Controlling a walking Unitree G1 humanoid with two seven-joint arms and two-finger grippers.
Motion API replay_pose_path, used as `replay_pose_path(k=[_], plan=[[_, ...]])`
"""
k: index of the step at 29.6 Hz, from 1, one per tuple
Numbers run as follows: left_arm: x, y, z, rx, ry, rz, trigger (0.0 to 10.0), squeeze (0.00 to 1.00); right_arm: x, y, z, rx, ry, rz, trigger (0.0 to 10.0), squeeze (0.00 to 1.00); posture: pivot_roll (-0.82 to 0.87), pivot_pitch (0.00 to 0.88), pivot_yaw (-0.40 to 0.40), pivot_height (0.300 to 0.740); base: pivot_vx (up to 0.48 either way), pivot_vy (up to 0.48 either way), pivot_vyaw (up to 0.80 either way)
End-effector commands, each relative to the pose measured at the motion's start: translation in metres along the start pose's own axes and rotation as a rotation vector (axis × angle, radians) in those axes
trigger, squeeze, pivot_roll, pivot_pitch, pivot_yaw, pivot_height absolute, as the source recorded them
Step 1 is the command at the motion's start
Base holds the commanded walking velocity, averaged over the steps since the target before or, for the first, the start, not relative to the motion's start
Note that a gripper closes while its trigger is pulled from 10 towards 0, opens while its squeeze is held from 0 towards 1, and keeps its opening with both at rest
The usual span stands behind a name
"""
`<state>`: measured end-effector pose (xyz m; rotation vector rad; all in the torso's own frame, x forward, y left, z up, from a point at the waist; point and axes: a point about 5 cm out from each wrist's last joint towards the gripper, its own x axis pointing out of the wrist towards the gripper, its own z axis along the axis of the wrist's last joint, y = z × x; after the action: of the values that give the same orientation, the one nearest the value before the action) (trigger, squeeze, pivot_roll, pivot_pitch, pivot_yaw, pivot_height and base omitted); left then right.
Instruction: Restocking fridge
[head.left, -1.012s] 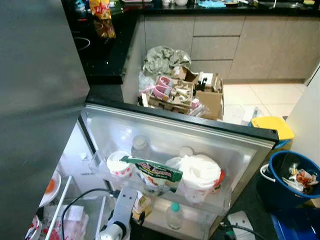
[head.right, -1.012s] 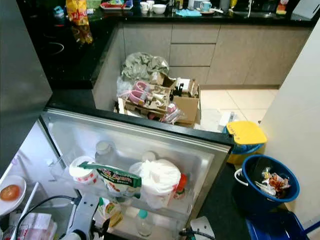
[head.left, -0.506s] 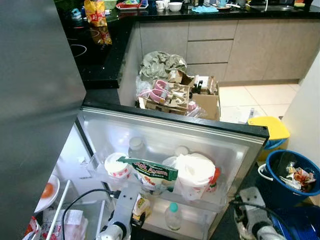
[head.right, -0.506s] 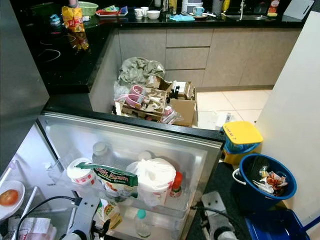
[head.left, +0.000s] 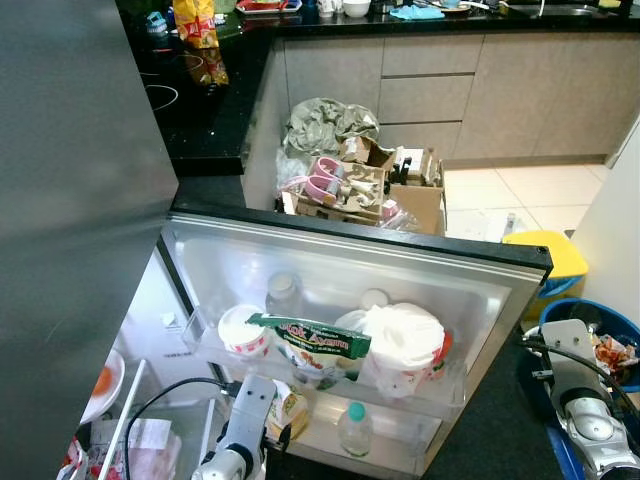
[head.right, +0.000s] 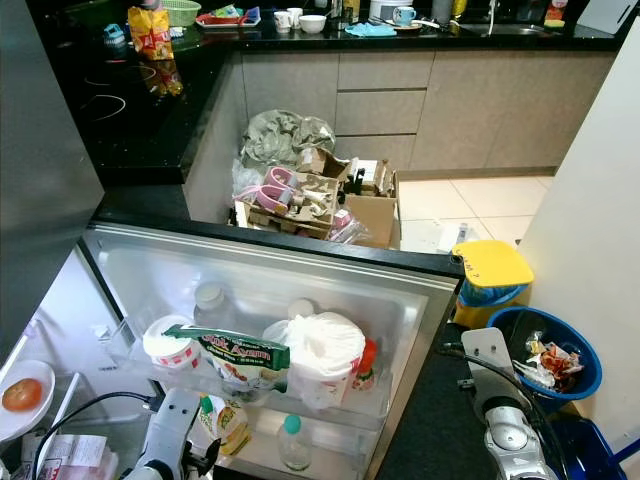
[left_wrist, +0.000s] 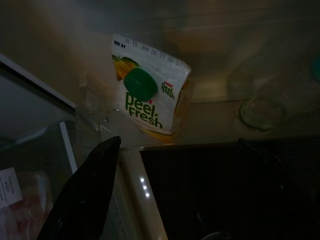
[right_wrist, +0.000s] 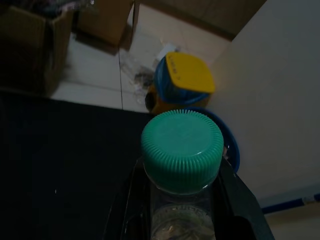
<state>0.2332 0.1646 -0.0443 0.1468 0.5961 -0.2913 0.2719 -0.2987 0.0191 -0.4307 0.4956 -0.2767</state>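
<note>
1. Two grippers in play — right gripper (right_wrist: 180, 200) clamps a clear bottle (right_wrist: 181, 165) with a teal cap, held upright, low beside the fridge door's (head.left: 400, 255) free edge.
2. Door shelf (head.left: 330, 415) lies to that gripper's left and forward; bottle's long axis vertical.
3. Left gripper (left_wrist: 165, 195) just below the juice carton (left_wrist: 150, 97) on that shelf — fingers apart, holding nothing.
4. Right arm carries the load; judgement: swing left into the gap by the standing bottle (head.left: 353, 428).
</note>
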Motion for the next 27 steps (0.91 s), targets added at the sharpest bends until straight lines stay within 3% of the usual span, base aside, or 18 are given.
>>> replay_pose_path(k=[1, 3, 6, 8, 9, 12, 13, 17, 19, 22, 27], plan=[[-0.002, 0.000, -0.005, 0.012, 0.016, -0.008, 10.0, 0.00, -0.007, 0.020, -0.016, 0.053, 0.065, 0.137, 10.0, 0.00, -0.06, 0.050, 0.019, 0.740, 0.000, 0.000, 0.00], [-0.002, -0.002, -0.006, 0.011, 0.016, -0.012, 10.0, 0.00, -0.016, 0.042, -0.028, 0.111, 0.103, 0.285, 10.0, 0.00, -0.07, 0.054, 0.018, 0.740, 0.000, 0.000, 0.00], [-0.002, -0.003, -0.006, 0.015, 0.015, -0.019, 10.0, 0.00, -0.023, 0.056, -0.035, 0.154, 0.114, 0.375, 10.0, 0.00, -0.07, 0.057, 0.016, 0.740, 0.000, 0.000, 0.00], [-0.003, -0.004, -0.006, 0.014, 0.012, -0.024, 10.0, 0.00, -0.032, 0.072, -0.038, 0.218, 0.076, 0.523, 10.0, 0.00, -0.07, 0.059, 0.015, 0.740, 0.000, 0.000, 0.00], [-0.003, -0.004, -0.006, 0.014, 0.012, -0.024, 10.0, 0.00, -0.032, 0.072, -0.038, 0.218, 0.076, 0.523, 10.0, 0.00, -0.07, 0.059, 0.015, 0.740, 0.000, 0.000, 0.00], [-0.003, -0.003, -0.007, 0.009, 0.008, -0.023, 10.0, 0.00, -0.046, 0.084, -0.032, 0.310, -0.031, 0.732, 10.0, 0.00, -0.07, 0.064, 0.013, 0.740, 0.000, 0.000, 0.00], [-0.003, -0.003, -0.007, 0.009, 0.008, -0.023, 10.0, 0.00, -0.046, 0.084, -0.032, 0.310, -0.031, 0.732, 10.0, 0.00, -0.07, 0.064, 0.013, 0.740, 0.000, 0.000, 0.00], [-0.003, -0.002, -0.006, 0.007, 0.007, -0.021, 10.0, 0.00, -0.056, 0.094, -0.013, 0.353, -0.169, 0.937, 10.0, 0.00, -0.07, 0.071, 0.016, 0.740, 0.000, 0.000, 0.00], [-0.003, -0.002, -0.006, 0.007, 0.007, -0.021, 10.0, 0.00, -0.056, 0.094, -0.013, 0.353, -0.169, 0.937, 10.0, 0.00, -0.07, 0.071, 0.016, 0.740, 0.000, 0.000, 0.00], [-0.003, 0.000, -0.004, 0.009, 0.003, -0.020, 10.0, 0.00, -0.051, 0.100, 0.014, 0.348, -0.266, 0.986, 10.0, 0.00, -0.07, 0.072, 0.013, 0.740, 0.000, 0.000, 0.00], [-0.002, 0.001, -0.003, 0.009, -0.002, -0.013, 10.0, 0.00, -0.035, 0.090, 0.037, 0.293, -0.328, 0.878, 10.0, 0.00, -0.06, 0.070, 0.010, 0.740, 0.000, 0.000, 0.00]])
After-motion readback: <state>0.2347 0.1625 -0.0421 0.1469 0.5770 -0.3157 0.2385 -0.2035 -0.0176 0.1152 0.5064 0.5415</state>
